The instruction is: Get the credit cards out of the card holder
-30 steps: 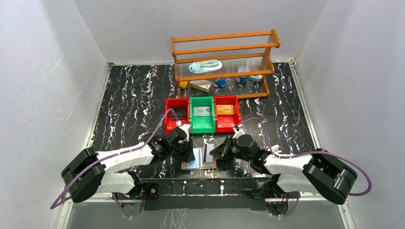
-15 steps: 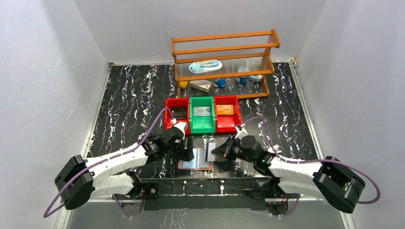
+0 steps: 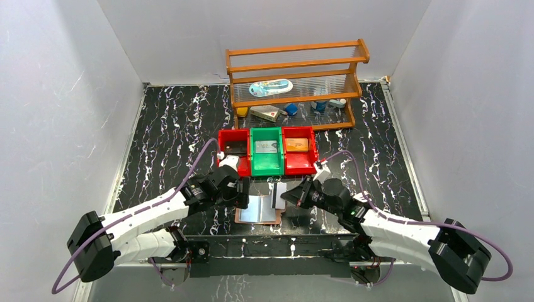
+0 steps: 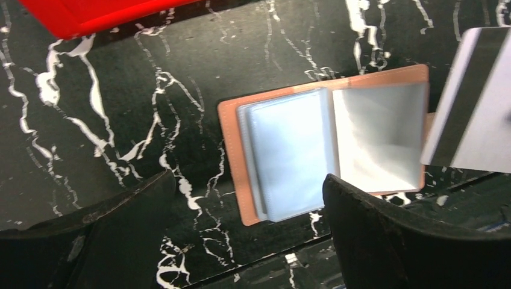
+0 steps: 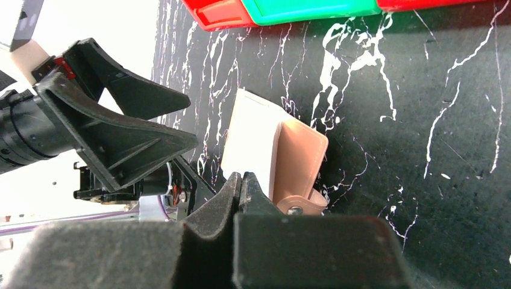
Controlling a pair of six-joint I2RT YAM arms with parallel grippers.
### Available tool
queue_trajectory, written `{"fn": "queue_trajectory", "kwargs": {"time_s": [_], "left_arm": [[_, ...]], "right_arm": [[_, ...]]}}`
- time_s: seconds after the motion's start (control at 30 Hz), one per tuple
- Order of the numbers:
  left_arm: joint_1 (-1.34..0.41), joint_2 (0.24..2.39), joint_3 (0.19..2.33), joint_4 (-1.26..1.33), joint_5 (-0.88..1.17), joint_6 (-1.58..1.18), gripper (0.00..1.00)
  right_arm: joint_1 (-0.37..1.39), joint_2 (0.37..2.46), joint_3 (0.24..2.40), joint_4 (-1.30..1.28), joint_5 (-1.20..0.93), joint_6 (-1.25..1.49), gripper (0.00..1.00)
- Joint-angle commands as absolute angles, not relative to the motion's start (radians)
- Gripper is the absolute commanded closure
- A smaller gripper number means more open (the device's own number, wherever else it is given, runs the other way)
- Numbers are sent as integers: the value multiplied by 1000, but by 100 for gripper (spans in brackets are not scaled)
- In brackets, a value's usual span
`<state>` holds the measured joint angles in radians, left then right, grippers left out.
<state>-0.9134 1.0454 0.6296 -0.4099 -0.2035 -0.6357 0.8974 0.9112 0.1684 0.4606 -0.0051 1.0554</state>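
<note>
While one pinkish-brown leather bifold card holder (image 3: 258, 211) is left open on the black marbled table (image 3: 170, 138), four thin plastic credit cards (image 3: 267, 146) can be counted: three laid in the red, green and red bins (image 3: 267, 172), and one white striped card (image 4: 470, 102) pinched by the closed right gripper (image 5: 241, 180) at the holder's right edge. The left gripper (image 4: 248, 177) is spread wide over it with nothing touched. It was much narrower a second ago.

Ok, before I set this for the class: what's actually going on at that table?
Two robot arms are emptying a card holder, which lies open on the table. The right gripper is shut on a white card with a dark stripe, holding it at the holder's right edge. The left gripper hangs open over the holder's left half, gripping nothing. Three other cards lie in the red and green bins behind, one in each.
</note>
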Motion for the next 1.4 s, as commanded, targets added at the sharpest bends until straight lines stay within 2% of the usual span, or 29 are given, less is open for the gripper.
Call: {"fn": "queue_trajectory", "kwargs": {"time_s": [0.0,0.07,0.23,0.47,0.77,0.97,1.37], "left_arm": [[-913,1024,668,-506,-319,-646,6],[-912,1033,678,-546,-365,-654,2],[-798,1053,722,-614,-313,-627,1],[-563,880,751,-623,-277,-495,1],[-552,788,699,-582,-363,-521,2],[-554,802,705,-563,-360,-501,2],[-553,810,706,-563,-365,-486,2]], "right_arm": [[894,897,259,432,21,988,100],[894,910,307,383,27,951,100],[894,966,479,260,70,816,100],[894,1061,649,175,222,588,100],[894,1309,890,107,230,114,100],[894,1405,936,151,230,-148,100],[894,1603,1040,154,285,-451,100]]}}
